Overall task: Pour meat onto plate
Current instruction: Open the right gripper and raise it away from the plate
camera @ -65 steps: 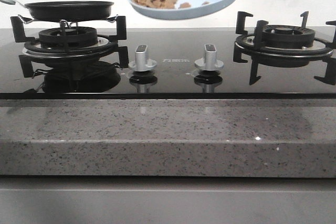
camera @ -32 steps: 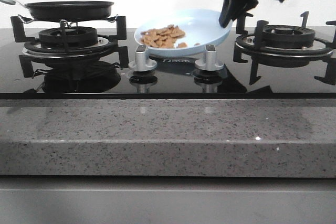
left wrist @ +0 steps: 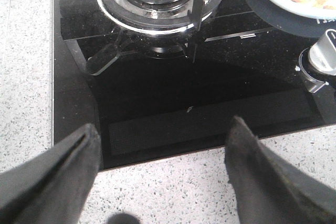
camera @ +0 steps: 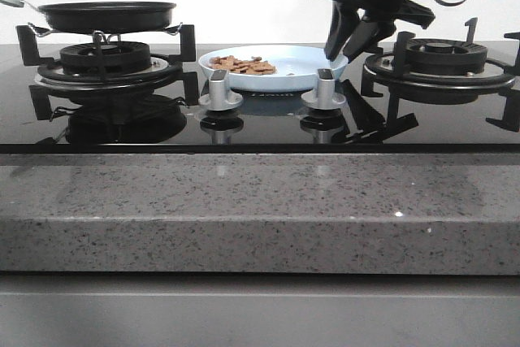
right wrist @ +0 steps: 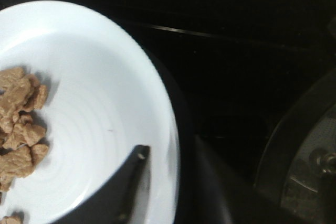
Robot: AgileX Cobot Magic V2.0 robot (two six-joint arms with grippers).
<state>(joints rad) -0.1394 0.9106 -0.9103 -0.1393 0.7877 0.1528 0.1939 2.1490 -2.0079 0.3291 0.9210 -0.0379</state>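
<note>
Plate is seen set on hob, meat heaped left. Right gripper fingers straddle rim, seemingly loosened; lift straight, avoiding tipping. Left gripper spread, empty.

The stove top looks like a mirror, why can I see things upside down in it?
In the front view the black glass stove top is shiny, so the knobs and burner stands reflect upside down in it. In the right wrist view the plate looks bright, and the stove around it very dark.

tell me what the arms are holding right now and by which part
Nothing is held. The right gripper is open astride the plate rim, one finger inside; the plate sits on the stove. The left gripper is open and empty.
</note>
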